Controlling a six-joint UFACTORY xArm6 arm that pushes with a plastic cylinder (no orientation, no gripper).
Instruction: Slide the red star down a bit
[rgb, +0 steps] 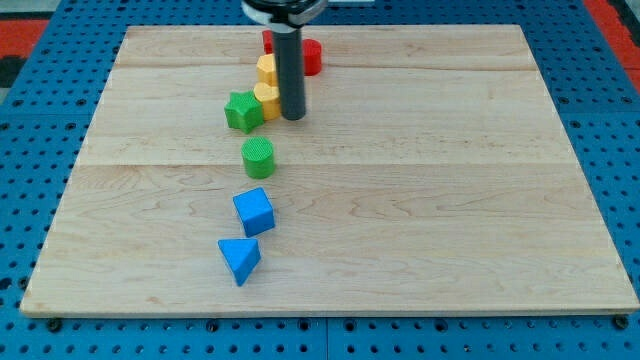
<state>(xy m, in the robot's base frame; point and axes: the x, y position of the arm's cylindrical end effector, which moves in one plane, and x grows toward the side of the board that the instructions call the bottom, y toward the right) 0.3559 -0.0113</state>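
Red blocks sit at the upper middle of the frame, behind my rod: one red piece (269, 42) peeks out on the rod's left side and another red piece (312, 56) shows on its right. My rod covers the stretch between them, so I cannot tell for sure which one is the star, or whether they are two blocks or parts of one; the left piece has a more angular edge, so I judge that to be the red star. Either way it lies above my tip (292, 117) in the frame, toward the top edge of the bench (450, 200).

That is the relation that counts: to slide the star downward I would need to be on its far, upper side, and right now my tip is below it. I judge I must go round first.

Just left of my tip, touching or nearly so, are two yellow blocks, the upper one (266, 69) and the lower one (265, 97), stacked in a line down the frame. Left again is a green star (243, 111), below it a green cylinder (258, 157), then a blue cube (254, 211) and a blue wedge (240, 259).

I have no gripper, only the bare rod, so nothing is held.
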